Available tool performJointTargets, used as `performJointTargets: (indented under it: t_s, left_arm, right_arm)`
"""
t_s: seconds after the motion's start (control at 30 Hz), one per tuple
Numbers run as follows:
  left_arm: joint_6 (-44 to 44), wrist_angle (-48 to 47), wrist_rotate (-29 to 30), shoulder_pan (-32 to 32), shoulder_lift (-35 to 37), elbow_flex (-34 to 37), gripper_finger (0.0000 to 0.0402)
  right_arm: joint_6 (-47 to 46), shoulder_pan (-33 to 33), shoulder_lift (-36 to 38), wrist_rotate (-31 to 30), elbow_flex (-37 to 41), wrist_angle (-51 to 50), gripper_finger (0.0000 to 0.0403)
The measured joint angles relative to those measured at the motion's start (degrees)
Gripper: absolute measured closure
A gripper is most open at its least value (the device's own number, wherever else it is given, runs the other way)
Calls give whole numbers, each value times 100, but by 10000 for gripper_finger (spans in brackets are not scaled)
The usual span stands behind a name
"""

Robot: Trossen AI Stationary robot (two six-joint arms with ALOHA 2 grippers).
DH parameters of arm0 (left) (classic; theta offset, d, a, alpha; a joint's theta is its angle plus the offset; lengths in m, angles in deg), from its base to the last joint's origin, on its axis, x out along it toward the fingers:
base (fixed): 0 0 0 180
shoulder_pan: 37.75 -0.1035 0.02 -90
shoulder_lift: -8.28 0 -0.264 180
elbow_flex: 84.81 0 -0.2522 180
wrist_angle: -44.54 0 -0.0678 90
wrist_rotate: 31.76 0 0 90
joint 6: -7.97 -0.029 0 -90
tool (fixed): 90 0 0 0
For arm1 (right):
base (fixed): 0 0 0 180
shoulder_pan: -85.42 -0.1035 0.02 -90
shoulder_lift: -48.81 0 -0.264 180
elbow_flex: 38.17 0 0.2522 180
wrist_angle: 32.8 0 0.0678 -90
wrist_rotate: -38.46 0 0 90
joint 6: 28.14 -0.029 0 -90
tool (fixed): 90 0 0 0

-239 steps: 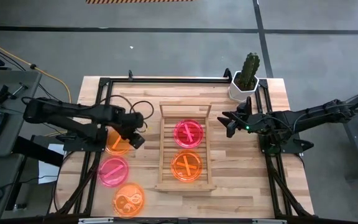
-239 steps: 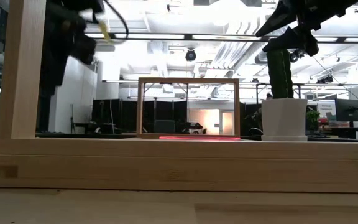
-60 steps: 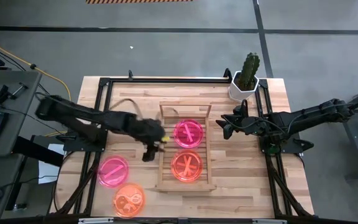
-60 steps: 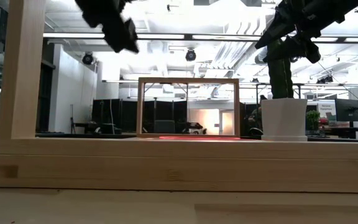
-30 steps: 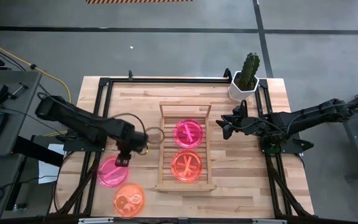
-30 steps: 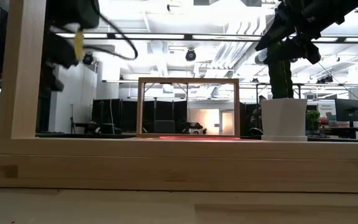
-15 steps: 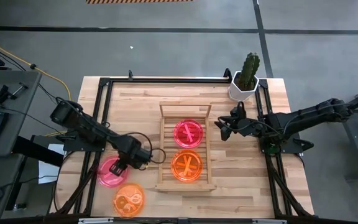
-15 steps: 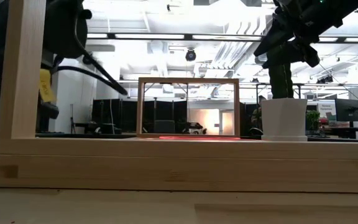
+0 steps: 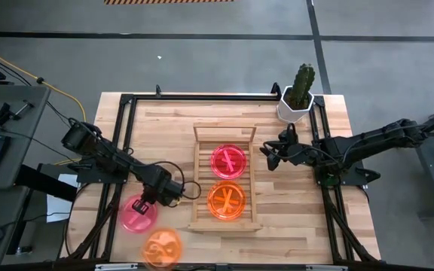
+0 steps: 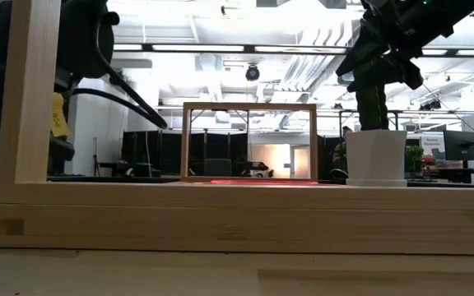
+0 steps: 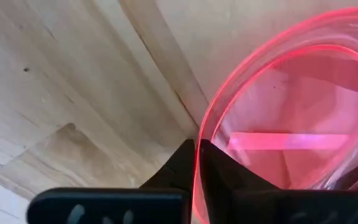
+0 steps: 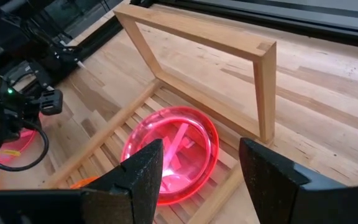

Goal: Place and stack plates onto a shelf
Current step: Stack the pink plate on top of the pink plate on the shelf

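— Two plates on the shelf (image 9: 224, 181): pink plate (image 9: 228, 161) far, orange plate (image 9: 226, 200) near, slats bare at the edges.
— Left gripper (image 9: 146, 202)?
— Jaws pinch the loose pink plate's (image 9: 139, 214) rim on the surface (image 9: 285, 203). Right gripper (image 9: 267, 158) hovers spread right of the shelf.

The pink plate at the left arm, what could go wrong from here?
The left gripper has its jaws pinching only the rim of the pink plate, so the plate might slip or tilt when lifted. The orange plate lies right beside it and could get knocked. The shelf already holds a plate in each spot, so a stacked plate might sit crooked.
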Motion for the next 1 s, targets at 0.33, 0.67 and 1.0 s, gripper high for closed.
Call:
performJointTargets:
  t_s: [0.33, 0.67, 1.0]
  left_arm:
    - [308, -228, 136, -291, 619, 2, 401]
    - [1010, -758, 741, -1170, 2151, 0, 401]
    - [2621, -805, 1232, -1907, 3653, -108, 401]
  right_arm:
    - [0, 0, 0, 0, 0, 1, 208]
    - [-43, -1, 0, -1, 0, 1, 208]
    - [-107, 0, 0, -2, 0, 2, 208]
